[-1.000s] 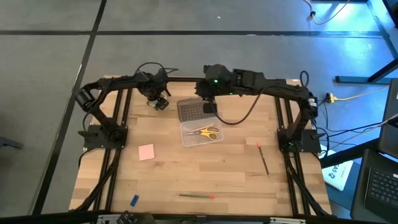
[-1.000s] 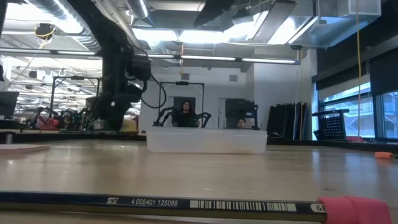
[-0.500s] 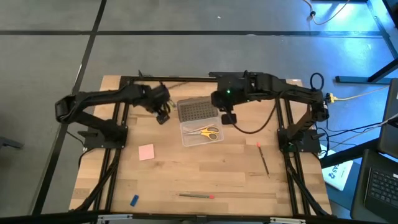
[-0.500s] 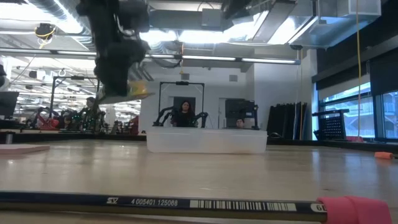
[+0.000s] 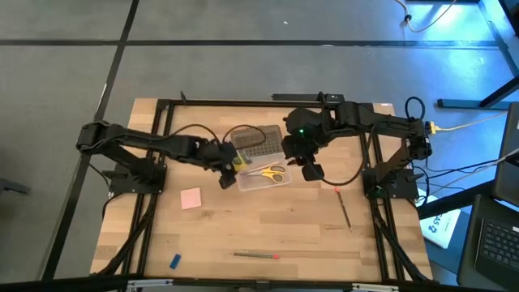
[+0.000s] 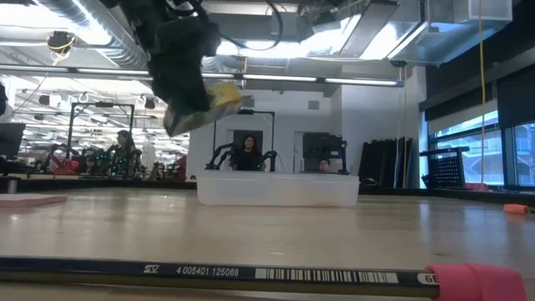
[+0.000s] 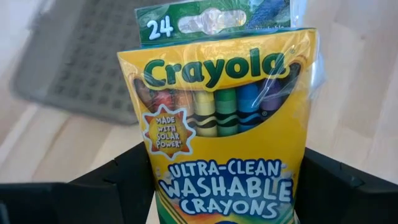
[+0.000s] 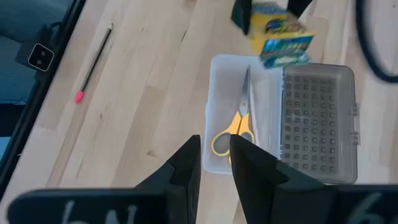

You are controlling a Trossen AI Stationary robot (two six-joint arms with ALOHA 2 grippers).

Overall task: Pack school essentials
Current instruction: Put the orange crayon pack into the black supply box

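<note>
Crayon box (image 7: 227, 143): yellow front, green top band, white and green lettering, held in the dark left end effector (image 5: 227, 166). Scissors (image 8: 235, 127): yellow handles, below the black right end effector (image 8: 214, 163). Case lid (image 8: 318, 121): grey, studded grid. Notepad (image 5: 190, 198): pink. Tabletop (image 5: 268, 223): pale wood grain.

Case (image 5: 261, 167): set near the table's (image 5: 243, 227) middle, lid (image 5: 258, 141) laid behind it.
Scissors (image 5: 268, 171): laid inside the case.
Crayon box (image 5: 235, 159): held up at the case's left end.
Notepad (image 5: 190, 198): placed left of the case.
Eraser (image 5: 175, 261): placed at the front left.
</note>
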